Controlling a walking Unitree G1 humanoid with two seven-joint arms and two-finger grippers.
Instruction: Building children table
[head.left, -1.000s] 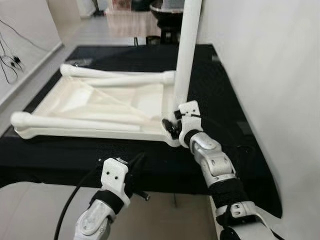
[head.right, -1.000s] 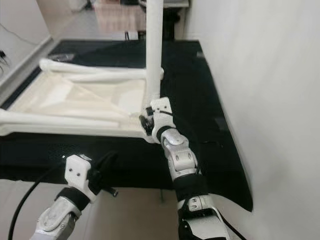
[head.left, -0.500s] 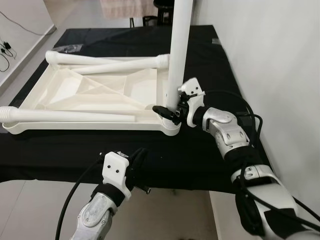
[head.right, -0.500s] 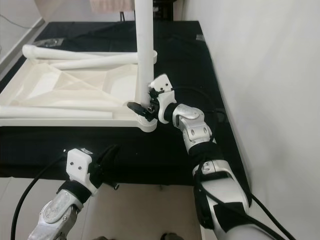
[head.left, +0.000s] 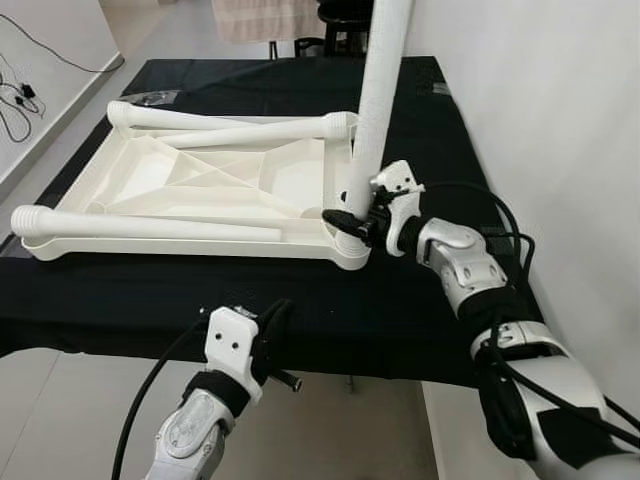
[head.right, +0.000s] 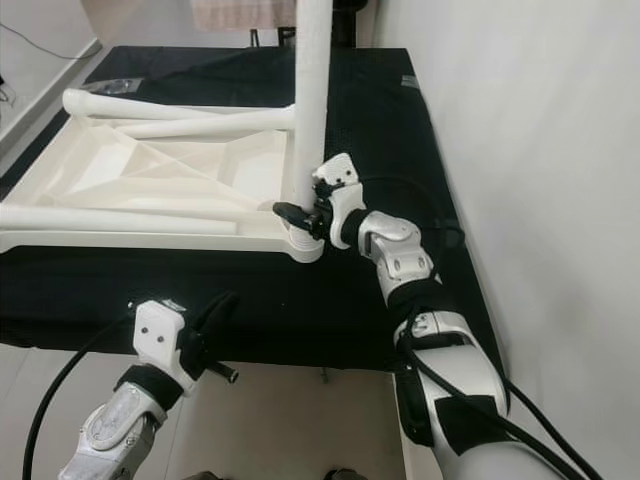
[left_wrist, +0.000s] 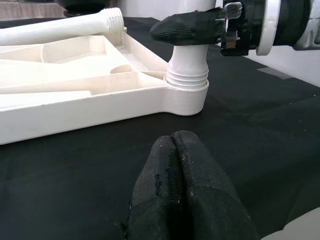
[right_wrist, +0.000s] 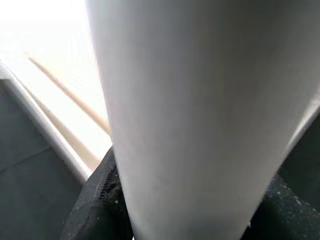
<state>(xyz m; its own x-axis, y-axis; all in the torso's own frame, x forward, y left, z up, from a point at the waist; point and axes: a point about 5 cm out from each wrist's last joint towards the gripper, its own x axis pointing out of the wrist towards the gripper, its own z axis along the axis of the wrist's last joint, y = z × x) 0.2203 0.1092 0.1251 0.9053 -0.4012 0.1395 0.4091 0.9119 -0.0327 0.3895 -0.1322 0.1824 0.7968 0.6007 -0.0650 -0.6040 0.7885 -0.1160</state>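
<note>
Left eye view: a white plastic tabletop (head.left: 200, 195) lies upside down on a black cloth (head.left: 420, 300) across the centre and left of the frame, its ribbed underside facing up. One upright leg (head.left: 378, 100) stands in the tabletop's lower-right corner socket and rises out of the top edge; three loose legs (head.left: 230, 132) lie flat, two along the upper edge and one along the lower edge of the tabletop. The right gripper (head.left: 352, 222), right of centre, clasps the base of the upright leg. The left gripper (head.left: 275, 322), at lower centre, hangs at the near edge of the cloth, touching nothing. Right eye view: the same arrangement, with the white wall (head.right: 540, 150) occupying the right side. Left wrist view: the left gripper's fingers (left_wrist: 187, 190), pressed together with nothing between them, sit at bottom centre above the cloth; the corner socket (left_wrist: 186, 85) with the leg's ribbed base stands at upper centre, a black finger of the right gripper against it. Right wrist view: the leg's pale shaft (right_wrist: 200, 115) spans the centre, black fingers (right_wrist: 102, 200) hugging it at the lower edge.
</note>
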